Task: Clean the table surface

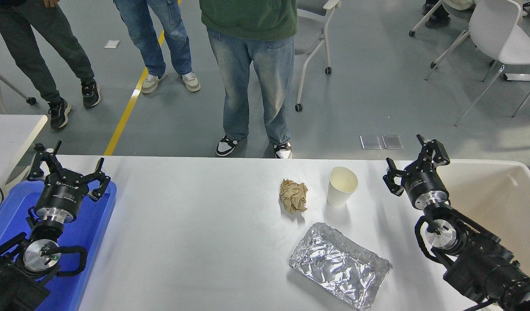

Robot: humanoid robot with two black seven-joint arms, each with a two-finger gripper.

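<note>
Head view, contents as seen from the robot's side. Table surface (195,242): wide matte white top, filling the lower part of the picture from the blue tray across to the bin at the right.

Left arm: enters at the lower left corner, forearm pointing away from the camera, wrist raised. Left gripper (68,166): hangs over the far end of the blue tray (96,233), fingers spread wide, holding nothing.

Right arm: enters at the lower right corner, angled up toward the table's far right edge. Right gripper (414,162): held above the far right part of the table, fingers spread apart, empty, just right of the paper cup.

Items on the table:
- Crumpled brown paper (293,195), near the far edge, right of centre.
- White paper cup (341,186), upright and open-mouthed, just beside the paper on its right, not touching it.
- Foil tray (340,264), rectangular, wrinkled, lying at a slant nearer the front edge, below the cup and paper, apart from both.

Adjoining: blue tray at the table's left edge; white bin (498,194) at the right edge; corner of a smaller white table (12,134) at far left.

Beyond the far edge: three people standing, mostly legs in view, one in blue jeans (256,82) close to the table; white chairs (498,39) at upper right.
</note>
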